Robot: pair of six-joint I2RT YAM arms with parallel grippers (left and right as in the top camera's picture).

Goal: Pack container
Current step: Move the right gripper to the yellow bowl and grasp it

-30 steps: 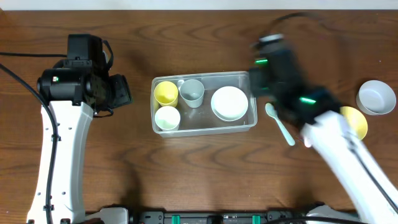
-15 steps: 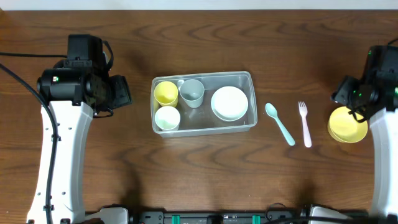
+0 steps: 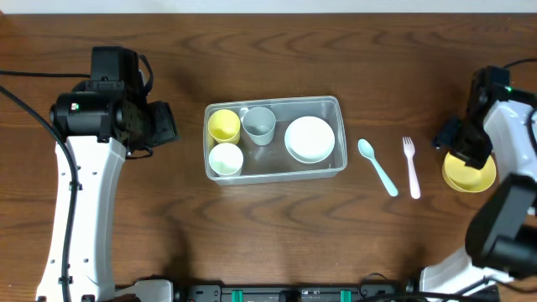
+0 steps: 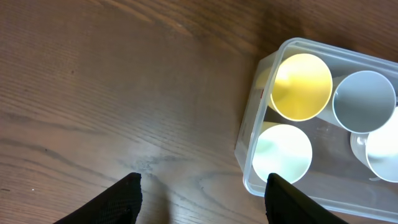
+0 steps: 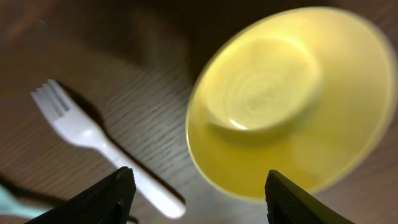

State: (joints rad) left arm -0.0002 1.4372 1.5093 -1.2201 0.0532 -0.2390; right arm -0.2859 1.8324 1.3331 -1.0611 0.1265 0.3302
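Our left end effector (image 4: 202, 200) stands wide, with only bare wood between its fingers, just beside one short end of the container (image 3: 277, 161). Our right end effector (image 5: 199, 202) is spread just as wide above a yellow bowl (image 5: 280, 106), with a white fork (image 5: 99, 146) near it, both blurred. The desk (image 3: 252, 243) is dark brown wood with a strong grain, and a pale strip runs beyond its far edge. The container sits mid-desk, mouth up, its long axis running from one arm toward the other. It holds a yellow cup (image 3: 223, 125), a grey cup (image 3: 259, 124), a pale cup (image 3: 226, 158) and a white bowl (image 3: 309, 139). Only the overhead view shows the whole teal spoon (image 3: 377, 166), which lies between container and fork. The left wrist view shows the clear wall up close.
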